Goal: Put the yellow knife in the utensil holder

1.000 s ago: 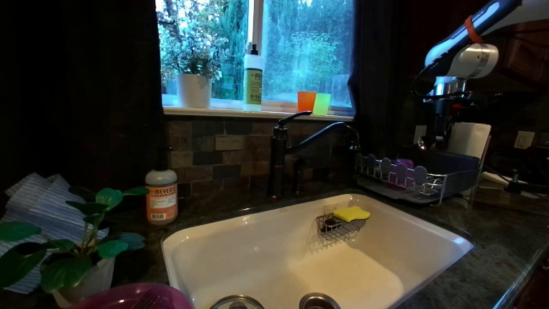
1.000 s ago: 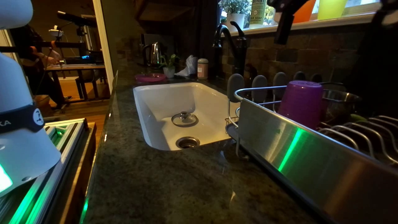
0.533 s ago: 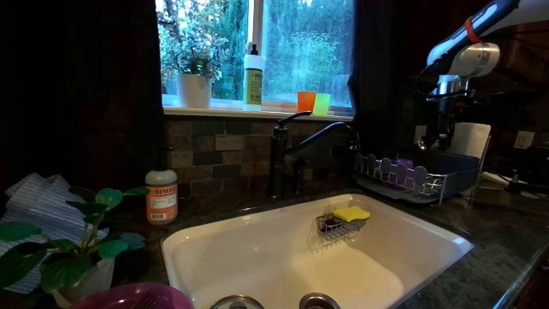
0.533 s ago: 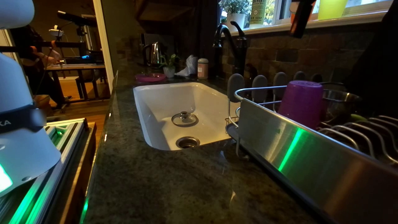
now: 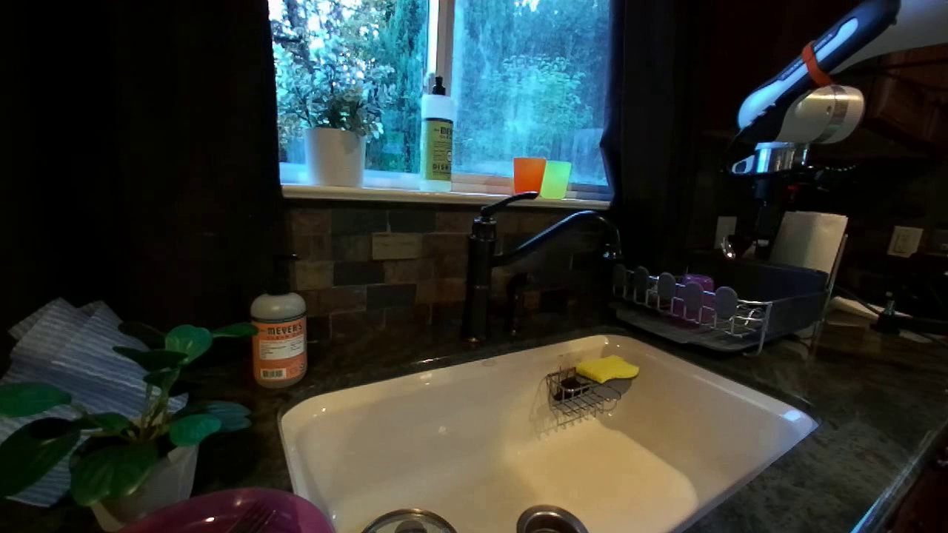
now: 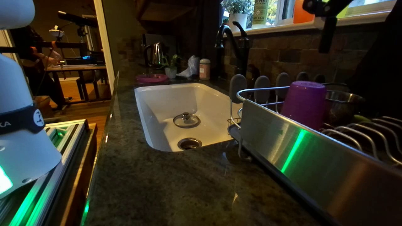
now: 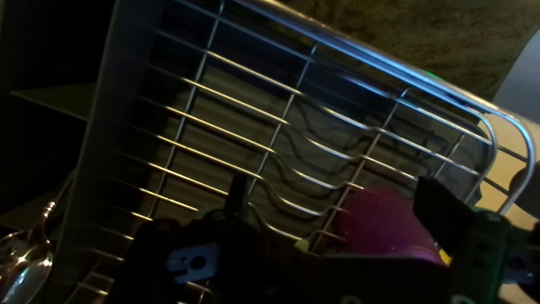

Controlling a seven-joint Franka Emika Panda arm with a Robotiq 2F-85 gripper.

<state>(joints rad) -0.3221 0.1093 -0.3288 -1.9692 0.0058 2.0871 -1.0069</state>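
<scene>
The low wire rack basket with a dark bin at its end, which I take for the utensil holder (image 5: 763,311), stands on the counter beside the sink; its wires show in the wrist view (image 7: 236,101). A small yellow-green end (image 7: 301,245), possibly the yellow knife, shows past my gripper's body; a yellow-green piece (image 6: 361,118) also shows in the rack in an exterior view. The rest is hidden. My gripper (image 7: 331,188) is open above the rack, its fingers wide apart with nothing between them. One dark finger (image 6: 326,37) shows in an exterior view.
A purple cup (image 6: 304,103) stands upside down in the rack, with a metal bowl (image 6: 347,97) behind it. A spoon (image 7: 25,261) lies beyond the rack's dark wall. A white board (image 5: 811,240) stands behind. The tap (image 5: 481,281) rises behind the sink, which holds a yellow sponge (image 5: 607,368).
My gripper has moved to the right in an exterior view, lower now than half a second ago, and the hand has turned. The rack and the things in it have not moved.
</scene>
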